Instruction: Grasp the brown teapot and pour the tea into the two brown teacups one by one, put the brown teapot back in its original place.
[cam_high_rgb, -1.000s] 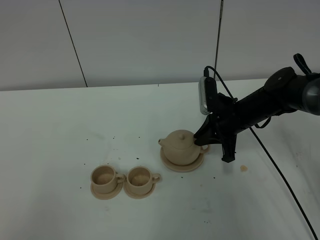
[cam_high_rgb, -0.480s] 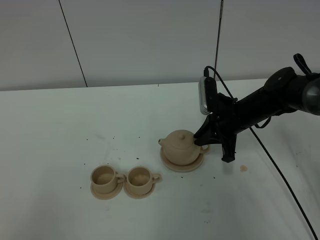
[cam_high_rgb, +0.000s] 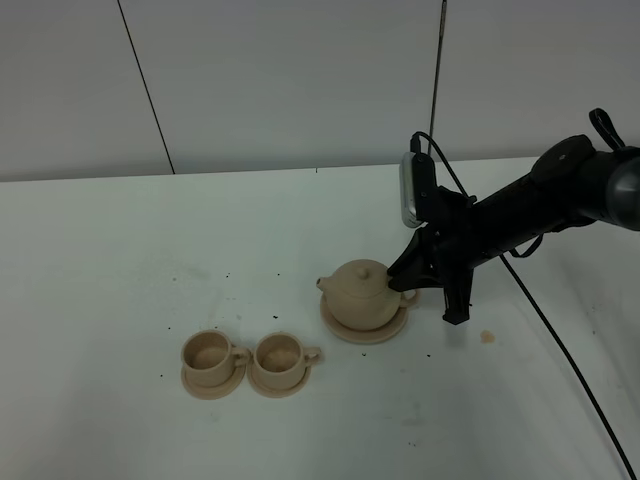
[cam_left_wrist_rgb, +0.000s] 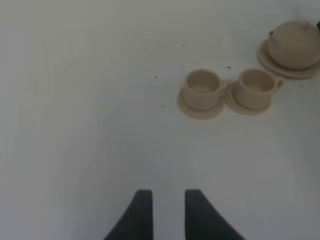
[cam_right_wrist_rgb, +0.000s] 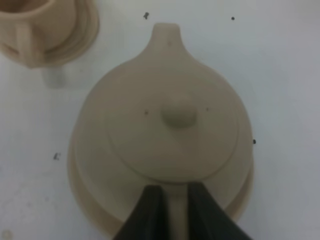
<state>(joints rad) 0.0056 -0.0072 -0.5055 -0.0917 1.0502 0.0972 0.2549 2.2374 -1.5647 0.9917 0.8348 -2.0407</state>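
Note:
The brown teapot (cam_high_rgb: 362, 295) (cam_left_wrist_rgb: 295, 44) (cam_right_wrist_rgb: 170, 125) sits upright on its wide saucer (cam_high_rgb: 340, 328) (cam_right_wrist_rgb: 85, 200), lid on, spout toward the cups. From the right, my right gripper (cam_high_rgb: 408, 294) (cam_right_wrist_rgb: 175, 192) is shut on its loop handle. The two brown teacups (cam_high_rgb: 208, 352) (cam_high_rgb: 278, 353) (cam_left_wrist_rgb: 202, 87) (cam_left_wrist_rgb: 255, 86) stand side by side on small saucers, in front and to the left of the pot. My left gripper (cam_left_wrist_rgb: 168, 195) hangs over bare table, away from the cups, its fingers slightly apart and holding nothing. It does not show in the high view.
Dark specks are scattered on the white table around the crockery. A small tan crumb (cam_high_rgb: 487, 336) lies to the right of the pot. The right arm's black cable (cam_high_rgb: 560, 350) trails toward the front right corner. A grey panelled wall stands behind.

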